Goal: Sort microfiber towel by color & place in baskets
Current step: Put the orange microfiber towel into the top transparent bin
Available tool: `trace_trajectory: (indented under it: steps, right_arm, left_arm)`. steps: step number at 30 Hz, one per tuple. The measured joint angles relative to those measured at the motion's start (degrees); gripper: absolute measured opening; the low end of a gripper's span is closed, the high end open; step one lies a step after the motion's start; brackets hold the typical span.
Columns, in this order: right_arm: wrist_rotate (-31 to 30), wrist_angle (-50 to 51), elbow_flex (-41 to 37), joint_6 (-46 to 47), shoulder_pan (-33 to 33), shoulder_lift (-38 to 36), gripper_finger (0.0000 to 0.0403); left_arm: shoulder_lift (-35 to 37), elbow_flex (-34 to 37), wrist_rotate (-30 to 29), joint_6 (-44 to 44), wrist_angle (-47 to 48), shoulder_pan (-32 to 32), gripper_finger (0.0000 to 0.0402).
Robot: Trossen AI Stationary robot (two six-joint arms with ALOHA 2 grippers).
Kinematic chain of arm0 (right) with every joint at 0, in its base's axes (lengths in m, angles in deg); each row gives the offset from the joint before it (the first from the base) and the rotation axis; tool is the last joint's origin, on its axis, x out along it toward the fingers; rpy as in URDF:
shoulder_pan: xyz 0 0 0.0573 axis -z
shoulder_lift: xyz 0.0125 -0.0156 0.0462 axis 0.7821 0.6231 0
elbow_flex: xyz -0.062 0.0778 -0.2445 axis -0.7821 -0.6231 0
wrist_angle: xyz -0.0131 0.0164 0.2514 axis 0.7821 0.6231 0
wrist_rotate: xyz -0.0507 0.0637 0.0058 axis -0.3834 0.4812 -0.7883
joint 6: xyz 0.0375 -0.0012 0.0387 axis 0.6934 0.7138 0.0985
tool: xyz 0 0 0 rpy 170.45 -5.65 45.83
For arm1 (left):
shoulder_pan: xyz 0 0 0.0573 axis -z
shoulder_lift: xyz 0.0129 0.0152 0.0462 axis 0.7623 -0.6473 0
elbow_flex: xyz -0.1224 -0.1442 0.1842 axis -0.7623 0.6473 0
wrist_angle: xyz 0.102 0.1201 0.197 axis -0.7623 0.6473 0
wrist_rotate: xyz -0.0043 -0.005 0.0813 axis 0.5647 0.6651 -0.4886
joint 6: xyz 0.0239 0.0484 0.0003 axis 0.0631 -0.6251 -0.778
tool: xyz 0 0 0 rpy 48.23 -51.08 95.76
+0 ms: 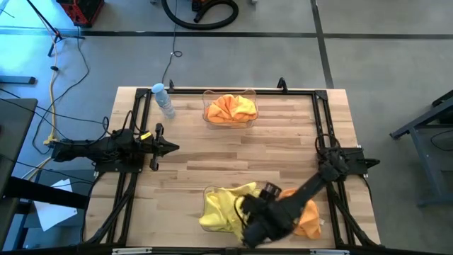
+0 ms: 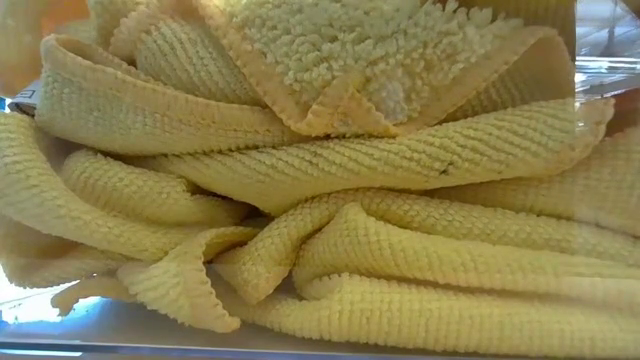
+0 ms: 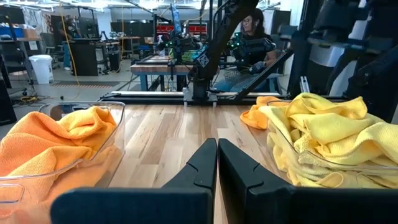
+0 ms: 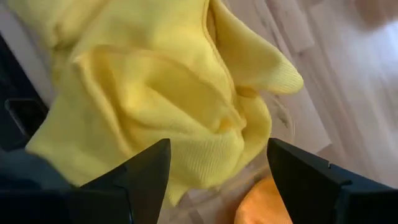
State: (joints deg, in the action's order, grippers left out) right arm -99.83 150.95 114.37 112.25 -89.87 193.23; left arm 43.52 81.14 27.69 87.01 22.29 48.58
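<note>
Yellow towels are heaped in the near clear basket, and they fill the low view. Orange towels lie in the far basket. One orange towel lies on the table just right of the near basket. My right gripper hangs open over the yellow heap, pointing steeply down, with the orange towel beside it. At the table's left edge my left gripper waits level and shut on nothing.
A small plastic water bottle stands at the table's far left. Black frame rails run along the table's left, right and far sides. Bare wood lies between the two baskets. A person sits beyond the table.
</note>
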Motion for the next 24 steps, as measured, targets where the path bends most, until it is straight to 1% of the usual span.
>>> trace_trajectory:
  steps: [4, 9, 11, 13, 15, 21, 24]
  right_arm:
    - [-2.17, 0.08, 0.0, 0.53, -3.38, -0.97, 0.0264]
    - [-1.51, 0.08, -0.02, 3.55, -6.48, -1.04, 0.0264]
    - [-1.03, -0.07, -1.62, 5.6, -7.6, -1.55, 0.0264]
    - [0.21, -0.18, -5.97, 8.46, -8.87, -3.59, 0.0264]
    - [1.57, 0.03, -11.68, 13.3, -10.33, -7.27, 0.0264]
    - [0.65, -0.78, -28.77, 33.88, -15.63, -19.83, 0.0264]
    - [1.75, -2.7, -37.28, 42.25, -18.4, -26.48, 0.0264]
  left_arm:
    - [0.0, 0.0, 0.0, 0.0, -0.01, 0.0, 0.0003]
    - [0.0, 0.0, 0.0, -0.01, 0.03, 0.0, 0.0003]
    - [0.01, 0.0, 0.01, 0.0, 0.01, 0.0, 0.0003]
    - [0.0, 0.0, 0.02, -0.01, 0.02, 0.0, 0.0003]
    - [0.0, 0.0, 0.02, 0.0, 0.02, 0.0, 0.0003]
    - [0.0, 0.0, 0.02, 0.0, 0.02, 0.0, 0.0003]
    - [0.0, 0.0, 0.02, 0.0, 0.01, 0.0, 0.0003]
